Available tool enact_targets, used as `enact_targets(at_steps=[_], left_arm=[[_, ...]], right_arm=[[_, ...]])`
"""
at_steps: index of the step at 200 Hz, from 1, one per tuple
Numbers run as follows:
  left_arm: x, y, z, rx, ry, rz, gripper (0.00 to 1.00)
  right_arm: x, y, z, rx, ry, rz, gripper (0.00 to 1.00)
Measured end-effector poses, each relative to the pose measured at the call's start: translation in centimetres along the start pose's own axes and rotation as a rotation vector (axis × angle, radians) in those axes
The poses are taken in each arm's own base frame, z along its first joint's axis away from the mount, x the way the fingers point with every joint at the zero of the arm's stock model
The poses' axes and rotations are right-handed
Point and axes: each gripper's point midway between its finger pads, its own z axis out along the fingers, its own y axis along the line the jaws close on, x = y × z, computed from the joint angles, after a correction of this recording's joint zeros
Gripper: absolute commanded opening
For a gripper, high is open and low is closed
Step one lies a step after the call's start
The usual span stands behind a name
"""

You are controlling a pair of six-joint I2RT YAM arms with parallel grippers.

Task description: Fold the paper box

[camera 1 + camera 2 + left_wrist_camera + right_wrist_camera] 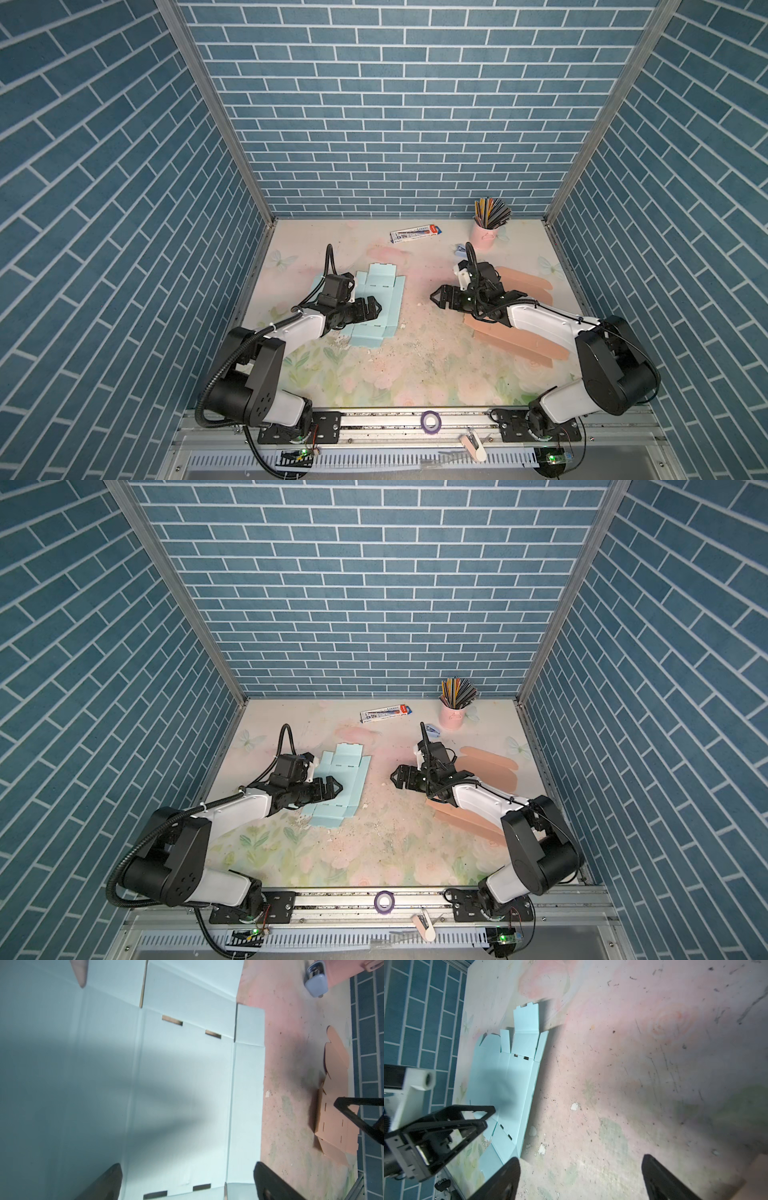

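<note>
Folding has not started: your blue paper box [386, 291] lies flat on the bench [374, 374]. Your left hand [374, 309] hovers over it, wide open, empty; your right hand [436, 298] too, nearby. Next, lift a flap.

- Blue brick-pattern walls [395, 124] closed in three sides.
- Metal posts [223, 120] ran up the back corners.
- The table [415, 374] wore a scuffed, pastel floral print.
</note>
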Motion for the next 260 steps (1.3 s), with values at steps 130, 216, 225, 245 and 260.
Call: enact_targets(at_steps=[130, 216, 225, 245, 260], left_arm=[[3.0, -8.2, 3.5, 0.197, 0.037, 0.094, 0.99], [1.4, -7.5, 0.2, 0.188, -0.008, 0.063, 0.99], [0.8, -7.0, -0.3, 0.183, -0.025, 0.057, 0.99], [-0.2, -5.2, -0.7, 0.16, -0.047, 0.023, 0.99], [-0.3, -3.7, -0.8, 0.136, -0.05, -0.004, 0.99]], right_arm=[[-1.8, 2.0, 3.6, -0.112, 0.025, 0.071, 0.87], [-4.9, 3.8, 5.6, -0.13, 0.069, -0.029, 0.81], [-5.0, 4.0, 6.1, -0.141, 0.085, -0.042, 0.8], [-4.6, 3.9, 7.2, -0.154, 0.121, -0.053, 0.75], [-3.8, 3.4, 7.7, -0.152, 0.154, -0.047, 0.72]])
